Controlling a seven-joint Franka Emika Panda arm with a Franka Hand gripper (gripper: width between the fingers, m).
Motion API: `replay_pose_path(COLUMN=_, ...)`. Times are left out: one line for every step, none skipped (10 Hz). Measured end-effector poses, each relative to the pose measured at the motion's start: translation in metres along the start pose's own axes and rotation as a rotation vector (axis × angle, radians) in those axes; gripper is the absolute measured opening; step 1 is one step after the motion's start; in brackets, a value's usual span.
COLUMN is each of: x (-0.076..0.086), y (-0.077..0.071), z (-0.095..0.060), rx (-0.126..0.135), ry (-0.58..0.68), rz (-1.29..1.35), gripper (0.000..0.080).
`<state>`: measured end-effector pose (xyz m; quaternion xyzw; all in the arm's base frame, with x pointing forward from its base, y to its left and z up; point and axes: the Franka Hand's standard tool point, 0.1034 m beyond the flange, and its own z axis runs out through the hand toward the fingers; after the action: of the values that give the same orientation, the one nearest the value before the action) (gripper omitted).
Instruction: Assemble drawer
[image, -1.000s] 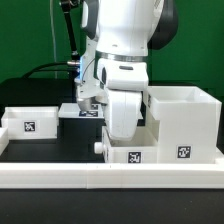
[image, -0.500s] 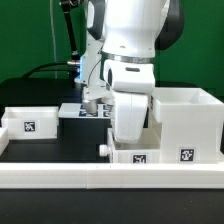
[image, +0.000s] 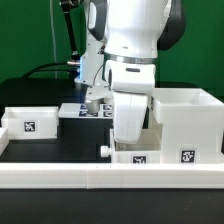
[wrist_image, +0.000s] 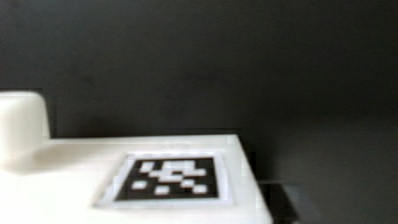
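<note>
The drawer (image: 135, 156), a low white tray with a square marker on its near side and a round knob (image: 104, 150), lies just to the exterior view's left of the taller white housing (image: 185, 125). My gripper (image: 131, 143) reaches straight down onto the drawer. Its fingers are hidden behind my hand and the drawer wall. It appears shut on that wall. The wrist view shows the drawer's white side and marker (wrist_image: 173, 178) very close, with a rounded white shape, perhaps the knob (wrist_image: 20, 128), beside it. No fingers show there.
A second low white tray (image: 28, 124) with a marker stands at the exterior view's left. The marker board (image: 88, 112) lies behind the arm. A white rail (image: 60, 177) runs along the front edge. The table is black.
My arm and the drawer have shifted together a little to the exterior view's right, toward the housing. In the last half second they have hardly moved.
</note>
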<state>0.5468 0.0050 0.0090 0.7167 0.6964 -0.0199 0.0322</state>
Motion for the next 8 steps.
replay_pose_path(x=0.002, y=0.000, z=0.000, rx=-0.005, ry=0.003, rz=-0.003, gripper=0.0257)
replay_pose_path(x=0.003, y=0.001, z=-0.002, rx=-0.007, ry=0.003, rz=-0.004, gripper=0.0257)
replay_pose_path(x=0.001, y=0.002, z=-0.007, rx=-0.005, ry=0.000, rz=-0.001, gripper=0.0431)
replay_pose_path(x=-0.001, y=0.002, z=-0.016, rx=0.004, ry=-0.007, rz=0.001, gripper=0.0591)
replay_pose_path(x=-0.004, y=0.004, z=-0.025, rx=0.004, ry=-0.012, rz=0.002, gripper=0.0631)
replay_pose_path(x=-0.011, y=0.005, z=-0.035, rx=0.008, ry=-0.020, rz=0.008, gripper=0.0631)
replay_pose_path(x=-0.021, y=0.005, z=-0.045, rx=0.017, ry=-0.029, rz=0.017, gripper=0.0646)
replay_pose_path(x=-0.028, y=0.007, z=-0.048, rx=0.017, ry=-0.033, rz=0.012, gripper=0.0646)
